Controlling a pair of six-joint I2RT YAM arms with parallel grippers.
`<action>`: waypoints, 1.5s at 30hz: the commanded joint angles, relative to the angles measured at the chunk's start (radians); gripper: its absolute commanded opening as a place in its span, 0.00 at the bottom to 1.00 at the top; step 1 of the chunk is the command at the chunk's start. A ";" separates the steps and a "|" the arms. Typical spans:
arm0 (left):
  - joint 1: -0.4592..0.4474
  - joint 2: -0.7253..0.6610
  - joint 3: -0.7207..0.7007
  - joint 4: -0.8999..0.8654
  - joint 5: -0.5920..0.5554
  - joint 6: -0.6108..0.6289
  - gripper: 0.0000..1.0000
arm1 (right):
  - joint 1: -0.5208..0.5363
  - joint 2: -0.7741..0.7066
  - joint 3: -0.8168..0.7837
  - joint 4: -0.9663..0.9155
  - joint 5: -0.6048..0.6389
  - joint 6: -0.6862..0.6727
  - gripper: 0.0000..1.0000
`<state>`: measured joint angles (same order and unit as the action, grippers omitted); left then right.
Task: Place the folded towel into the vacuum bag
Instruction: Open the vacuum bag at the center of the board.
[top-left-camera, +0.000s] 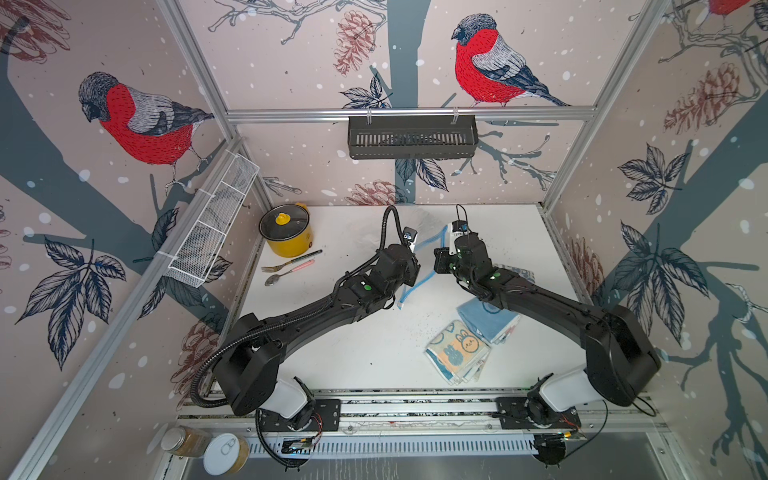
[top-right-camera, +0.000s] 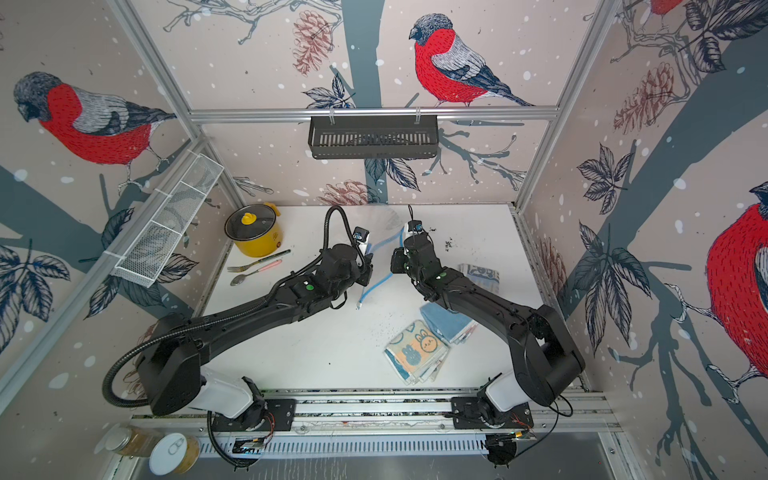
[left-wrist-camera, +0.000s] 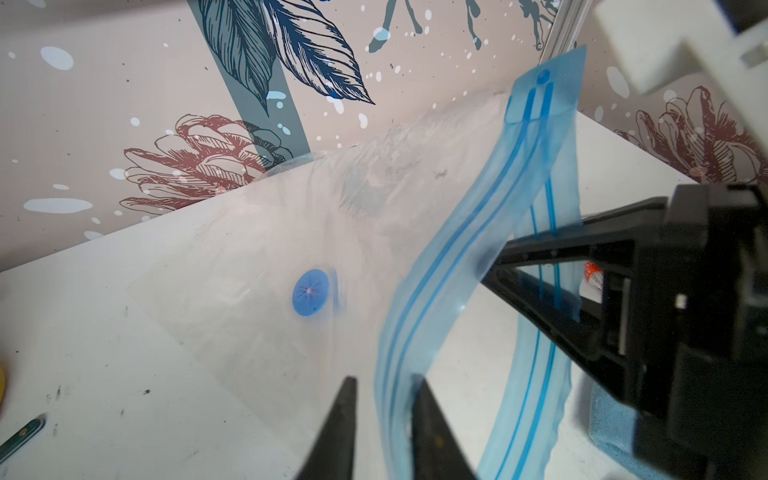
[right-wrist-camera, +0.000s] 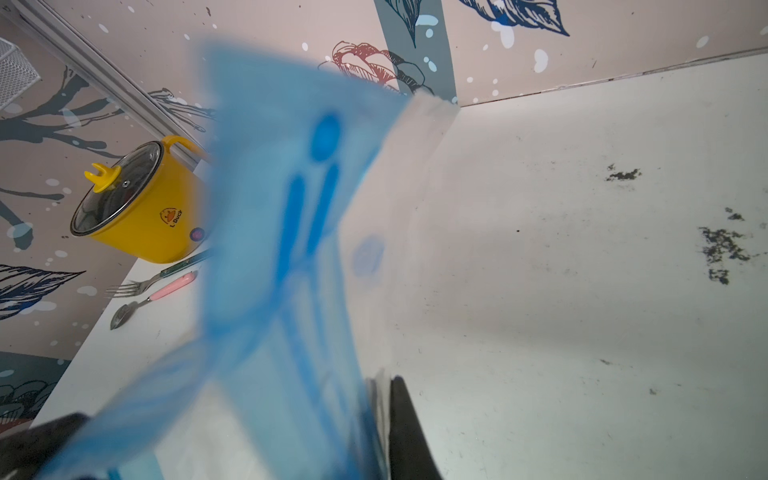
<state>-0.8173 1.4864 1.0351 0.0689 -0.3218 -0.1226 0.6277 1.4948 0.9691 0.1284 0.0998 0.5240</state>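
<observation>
Early: right fingers (left-wrist-camera: 540, 245) clamp the zip strip (left-wrist-camera: 457, 249) of the vacuum bag (left-wrist-camera: 249, 270), left fingers (left-wrist-camera: 340, 424) slightly apart round it. The bunny-print folded towel (top-left-camera: 457, 353) lies on the table (top-left-camera: 353, 353) — not yet bagged.

The vacuum bag (left-wrist-camera: 249, 249) is thin clear plastic film, glossy and creased, its zip strip (left-wrist-camera: 440, 266) translucent blue plastic. The desk (right-wrist-camera: 582, 332) is matt white and scuffed; the folded towel (top-left-camera: 457, 353) is printed cloth, the pot (right-wrist-camera: 145, 224) glossy yellow with a glass lid (right-wrist-camera: 120, 187).
</observation>
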 joint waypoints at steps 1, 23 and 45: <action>-0.004 0.008 -0.021 0.024 -0.002 0.007 0.53 | 0.004 0.007 0.018 0.004 -0.001 -0.013 0.04; -0.008 0.019 -0.092 0.117 -0.020 -0.062 0.20 | 0.015 0.001 0.026 -0.010 -0.013 -0.049 0.02; -0.004 0.001 -0.075 -0.009 -0.283 -0.087 0.00 | -0.028 0.050 0.076 -0.001 -0.183 -0.058 0.55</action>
<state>-0.8242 1.4578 0.9333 0.1139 -0.4965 -0.1642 0.6132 1.5803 1.0615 0.0990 -0.0067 0.4824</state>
